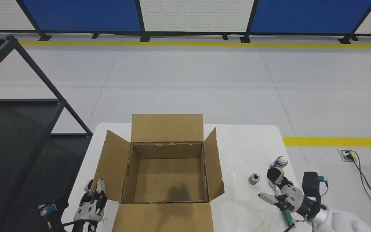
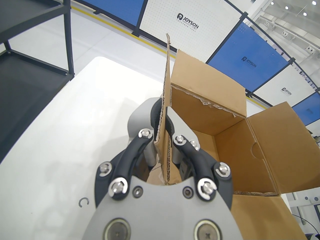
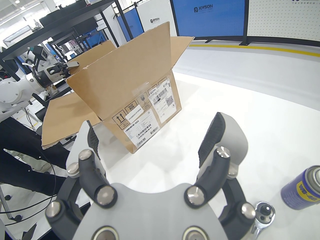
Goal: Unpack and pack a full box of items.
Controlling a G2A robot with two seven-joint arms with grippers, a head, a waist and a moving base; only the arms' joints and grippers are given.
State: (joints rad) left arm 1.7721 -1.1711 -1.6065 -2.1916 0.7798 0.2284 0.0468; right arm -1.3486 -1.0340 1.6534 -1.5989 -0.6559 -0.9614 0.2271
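**Left gripper clamps box flap; right gripper hangs open**

The left gripper (image 2: 162,119) is closed on the side flap (image 2: 166,76) of the cardboard box (image 2: 207,96), with a pad pressed to each face of the upright flap near its lower corner. Its arm lies low over the bench, with the wrist aimed up along the flap's edge. Beyond this gripper the box stands open with its flaps spread, and in the top view its floor is bare. The right gripper (image 3: 155,132) holds nothing. Its jaws are spread wide above the white bench (image 3: 225,96), facing the box's labelled wall from the opposite side. Close beside it stand a blue spray can (image 3: 300,188) and a chrome ratchet tool (image 3: 263,212). The tool's handle and part of the can are cut off at the frame's edge.
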